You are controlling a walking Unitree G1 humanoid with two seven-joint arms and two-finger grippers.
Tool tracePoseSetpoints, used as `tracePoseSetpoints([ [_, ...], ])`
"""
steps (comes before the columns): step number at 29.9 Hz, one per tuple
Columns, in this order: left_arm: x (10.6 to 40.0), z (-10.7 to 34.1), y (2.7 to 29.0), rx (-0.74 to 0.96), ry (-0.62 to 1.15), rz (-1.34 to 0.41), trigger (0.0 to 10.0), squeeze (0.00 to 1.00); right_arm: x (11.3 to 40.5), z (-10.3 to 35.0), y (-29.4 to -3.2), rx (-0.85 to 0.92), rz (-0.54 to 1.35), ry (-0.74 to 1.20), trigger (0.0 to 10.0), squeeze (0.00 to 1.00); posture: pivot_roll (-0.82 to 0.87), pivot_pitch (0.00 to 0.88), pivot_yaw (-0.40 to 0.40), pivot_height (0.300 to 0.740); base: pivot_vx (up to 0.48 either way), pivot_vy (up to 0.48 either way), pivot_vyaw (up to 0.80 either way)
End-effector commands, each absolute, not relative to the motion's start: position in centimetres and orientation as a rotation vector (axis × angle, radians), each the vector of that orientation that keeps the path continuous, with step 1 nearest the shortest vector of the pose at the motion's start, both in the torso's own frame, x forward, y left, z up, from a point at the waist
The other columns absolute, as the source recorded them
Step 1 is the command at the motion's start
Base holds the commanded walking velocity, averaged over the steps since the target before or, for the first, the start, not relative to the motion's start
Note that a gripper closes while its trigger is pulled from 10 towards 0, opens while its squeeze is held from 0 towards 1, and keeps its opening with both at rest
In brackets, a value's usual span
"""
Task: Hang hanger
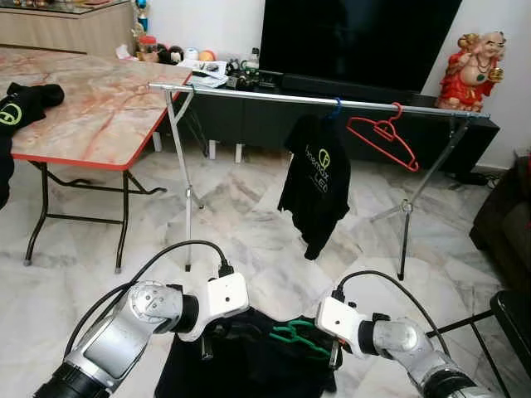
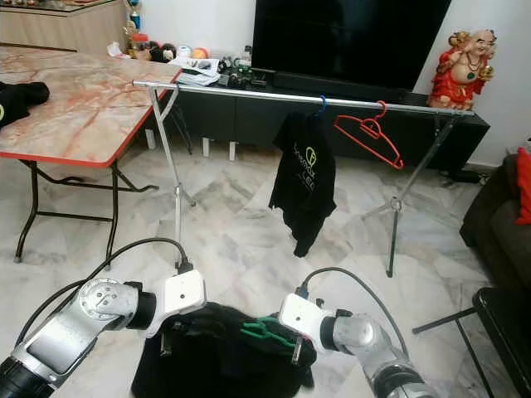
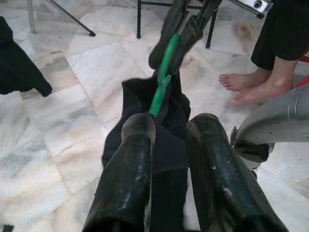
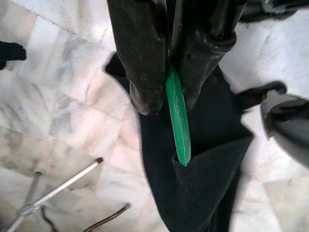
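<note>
A black garment (image 1: 241,361) hangs low between my two arms, with a green hanger (image 1: 297,337) partly inside it. My right gripper (image 4: 166,94) is shut on the green hanger (image 4: 177,121), whose arm runs into the garment's opening. My left gripper (image 3: 169,135) is open near the black garment (image 3: 164,145). Ahead stands a metal clothes rail (image 1: 332,101). On it hang a black T-shirt (image 1: 315,186) on a blue hanger and a bare red hanger (image 1: 383,137).
A marble-topped folding table (image 1: 91,108) with a black garment stands at the left. A TV cabinet and television (image 1: 357,41) sit behind the rail, a red figurine (image 1: 473,70) at its right. A person's bare feet (image 3: 246,84) stand nearby. A dark sofa (image 1: 506,224) is at the right.
</note>
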State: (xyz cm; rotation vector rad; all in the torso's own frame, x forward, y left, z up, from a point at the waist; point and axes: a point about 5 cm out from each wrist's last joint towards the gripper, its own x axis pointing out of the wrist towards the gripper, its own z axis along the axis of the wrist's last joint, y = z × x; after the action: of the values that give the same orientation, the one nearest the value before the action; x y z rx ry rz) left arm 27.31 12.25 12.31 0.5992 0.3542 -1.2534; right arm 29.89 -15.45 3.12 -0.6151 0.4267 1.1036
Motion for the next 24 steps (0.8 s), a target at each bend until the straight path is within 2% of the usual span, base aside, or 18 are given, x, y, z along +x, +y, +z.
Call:
tracePoseSetpoints([
  [1, 27.3, 12.5, 12.3, 0.627, 0.365, -1.255, 10.0, 1.0, 30.0, 3.3, -15.5, -0.618, 1.1, 0.416, 0.0, 0.0, 0.15, 0.0, -0.101, 0.74, 0.0, 0.0, 0.0],
  [5, 28.3, 11.7, 13.3, 0.73, 0.371, -1.13, 10.0, 1.0, 30.1, 3.4, -15.6, -0.605, 1.09, 0.412, 0.0, 0.0, 0.15, 0.0, -0.101, 0.74, 0.0, 0.0, 0.0],
  [6, 28.8, 11.4, 13.7, 0.747, 0.382, -1.076, 10.0, 0.27, 30.1, 3.5, -15.7, -0.598, 1.097, 0.413, 0.0, 0.0, 0.15, 0.0, -0.101, 0.74, 0.0, 0.0, 0.0],
  [7, 29.2, 10.9, 14.7, 0.776, 0.412, -1.015, 10.0, 0.0, 30.0, 3.6, -15.9, -0.6, 1.115, 0.414, 0.0, 0.0, 0.15, 0.0, -0.101, 0.74, 0.0, 0.0, 0.0],
  [11, 29.1, 9.9, 15.9, 0.804, 0.462, -0.972, 10.0, 0.0, 30.0, 3.7, -16.3, -0.629, 1.125, 0.421, 0.0, 0.0, 0.15, 0.0, -0.102, 0.74, 0.0, 0.0, 0.0],
  [15, 28.7, 9.5, 16.0, 0.792, 0.476, -0.961, 10.0, 0.0, 30.8, 4.1, -16.6, -0.617, 1.044, 0.417, 0.0, 0.0, 0.15, 0.0, -0.104, 0.74, 0.0, 0.0, 0.0],
  [17, 28.5, 9.4, 15.8, 0.778, 0.475, -0.962, 10.0, 0.0, 31.7, 4.6, -16.4, -0.575, 0.932, 0.401, 0.0, 0.0, 0.15, 0.0, -0.105, 0.74, 0.0, 0.0, 0.0],
  [21, 28.6, 9.5, 15.1, 0.756, 0.426, -0.926, 10.0, 0.0, 33.9, 6.0, -16.6, -0.353, 0.635, 0.381, 0.0, 0.0, 0.15, 0.0, -0.105, 0.74, 0.0, 0.0, 0.0],
  [24, 29.1, 9.9, 14.6, 0.736, 0.381, -0.893, 10.0, 0.0, 34.6, 6.5, -16.9, -0.262, 0.521, 0.373, 0.0, 0.0, 0.15, 0.0, -0.104, 0.74, 0.0, 0.0, 0.0],
])
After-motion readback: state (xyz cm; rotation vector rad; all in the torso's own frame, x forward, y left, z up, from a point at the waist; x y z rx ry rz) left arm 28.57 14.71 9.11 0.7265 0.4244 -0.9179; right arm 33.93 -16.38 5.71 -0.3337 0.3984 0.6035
